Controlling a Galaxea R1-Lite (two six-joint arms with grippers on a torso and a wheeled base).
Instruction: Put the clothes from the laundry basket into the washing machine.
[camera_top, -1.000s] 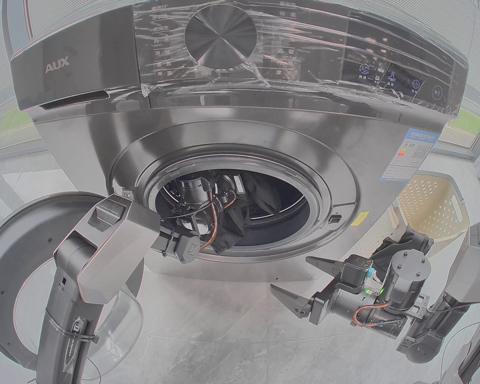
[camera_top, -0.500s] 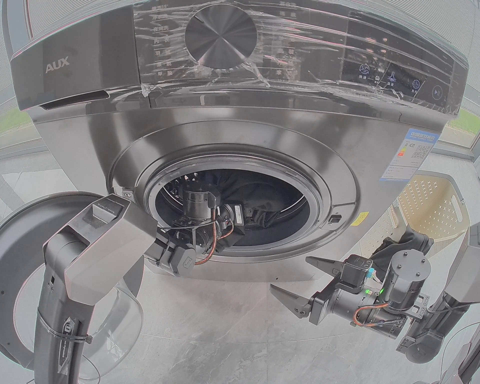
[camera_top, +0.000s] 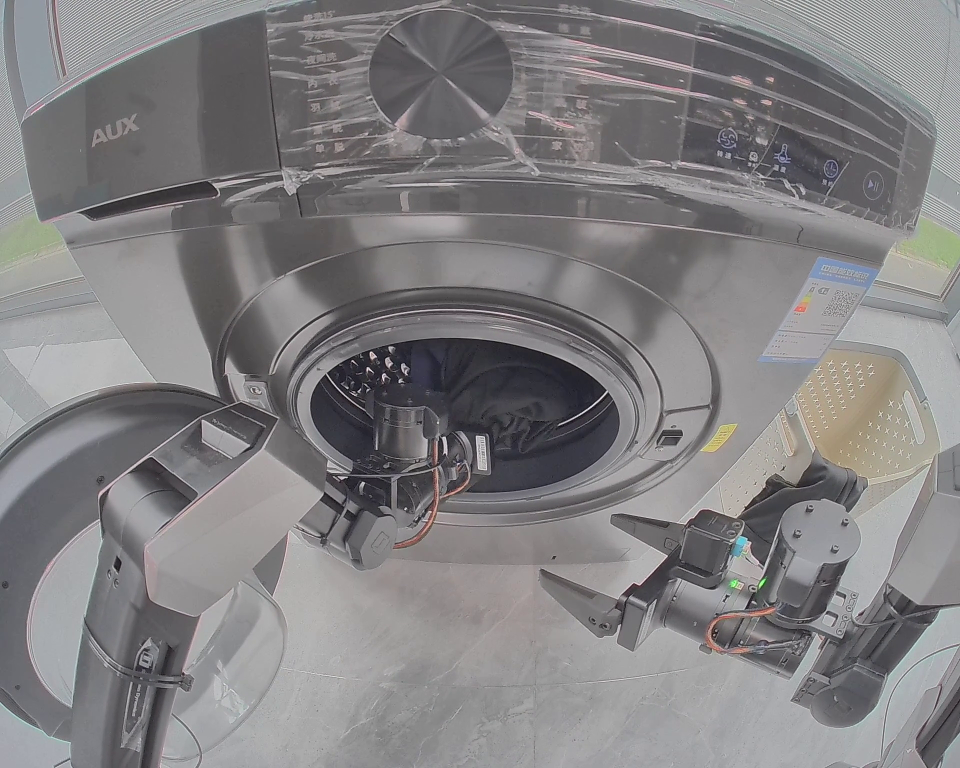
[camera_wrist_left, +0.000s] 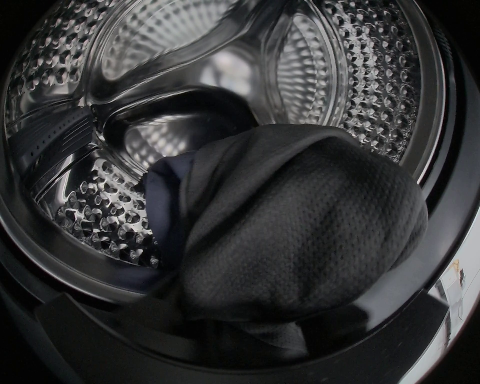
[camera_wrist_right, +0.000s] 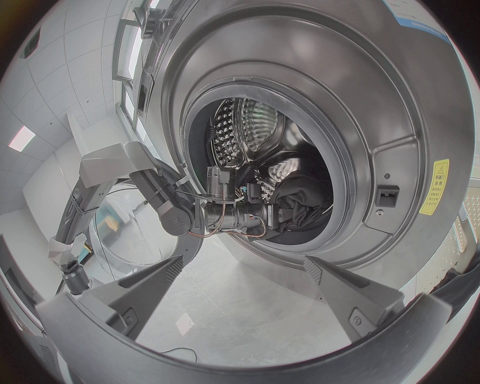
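Black garment (camera_wrist_left: 300, 225): heaped in the drum (camera_wrist_left: 375, 65) of the washing machine (camera_top: 480, 230), at the front edge, partly draped over the rim.
Dark blue cloth (camera_wrist_left: 165, 200): tucked behind the black garment, deeper in the drum.
Second dark garment (camera_top: 810, 490): left in the laundry basket (camera_top: 860, 400), right of the machine.
Left end effector (camera_wrist_right: 275, 215): held at the drum mouth, just beside the black garment; whether it is released or clenched cannot be told.
Right end effector (camera_top: 580, 547): spread wide, nothing grasped, held above the floor (camera_top: 450, 640) in front of the machine.
Door (camera_top: 60, 470): swung open to the left.
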